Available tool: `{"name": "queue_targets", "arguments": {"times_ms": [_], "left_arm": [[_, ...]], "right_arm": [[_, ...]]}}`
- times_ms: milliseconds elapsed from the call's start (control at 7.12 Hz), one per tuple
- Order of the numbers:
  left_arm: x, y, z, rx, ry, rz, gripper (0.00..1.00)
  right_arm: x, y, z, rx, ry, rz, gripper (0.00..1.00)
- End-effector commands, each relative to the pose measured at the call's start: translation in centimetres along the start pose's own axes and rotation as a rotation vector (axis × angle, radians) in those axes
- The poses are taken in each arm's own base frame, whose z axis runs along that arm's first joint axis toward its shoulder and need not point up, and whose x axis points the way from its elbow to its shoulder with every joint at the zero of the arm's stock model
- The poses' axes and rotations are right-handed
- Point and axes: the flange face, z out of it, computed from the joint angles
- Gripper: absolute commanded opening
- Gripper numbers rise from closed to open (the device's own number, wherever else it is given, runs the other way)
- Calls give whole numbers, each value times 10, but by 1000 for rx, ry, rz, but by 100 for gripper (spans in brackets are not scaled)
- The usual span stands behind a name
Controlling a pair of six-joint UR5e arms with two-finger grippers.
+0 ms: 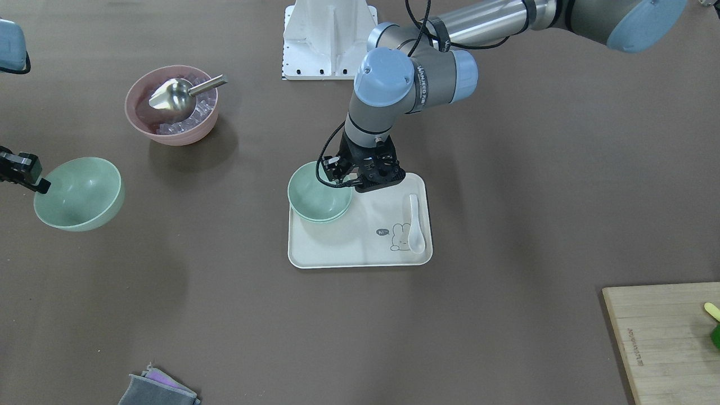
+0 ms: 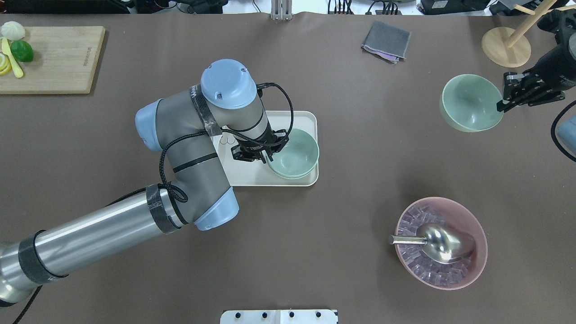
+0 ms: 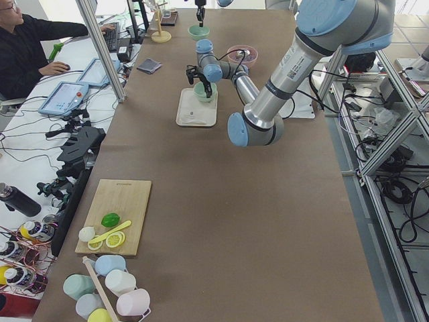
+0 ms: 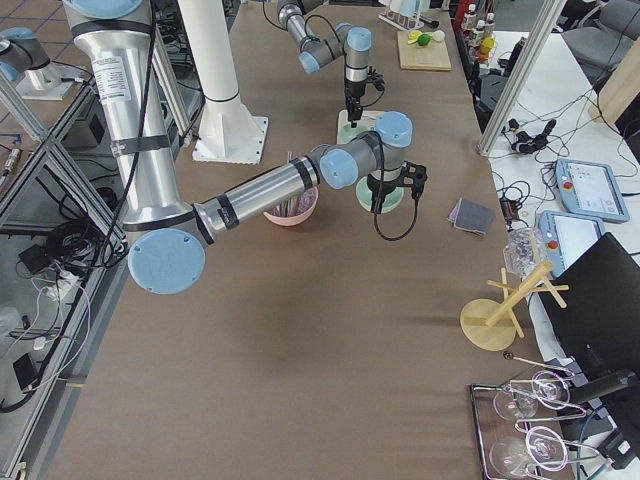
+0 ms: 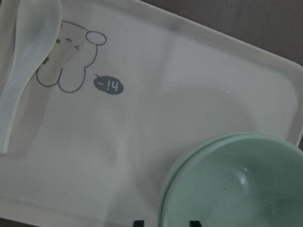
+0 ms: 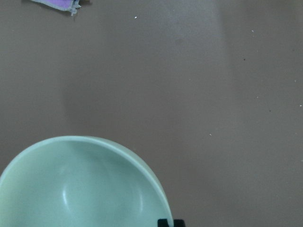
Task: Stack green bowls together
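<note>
Green bowls, three in all. Two sit nested as a stacked pair in the corner of a cream tray near the middle of the table; the double rim shows in the left wrist view. The left gripper hangs at the pair's rim, its jaws parted with one fingertip outside and one inside the wall, a gap on both sides, gripping nothing. The third green bowl is well apart from the tray on the robot's right, tilted and raised off the table. The right gripper is pinched closed on its rim. Also on the tray: a white spoon, lying beside a rabbit drawing. Elsewhere on the table: a pink bowl of ice cubes with a metal scoop resting in it, a folded grey cloth, and a wooden cutting board.
</note>
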Motion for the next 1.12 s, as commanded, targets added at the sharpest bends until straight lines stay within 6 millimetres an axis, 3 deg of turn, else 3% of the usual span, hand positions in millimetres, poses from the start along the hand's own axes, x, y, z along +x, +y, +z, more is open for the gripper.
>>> {"name": "queue_targets", "arguments": {"times_ms": [0,281,562,702,983], "left_arm": [[-3,-29,-54,-53,62,-25,98],[-40,-45,-84,-39,92,-34,98],[-85,-70,-99,5,75,12,98],[-111,-83,-116,32,61,67,98],[-159,-116,-147,86,19,145,98]], "right_arm": [[-4,-1,-2,-3,-9,-5,0],[-19,-4,-13,-2,-28,-10,0],[-85,-13,-54,-23,-11,25,0],[-116,-11,-62,-35,-8,15,0],[-175,5,-41,-65,-11,10,0]]}}
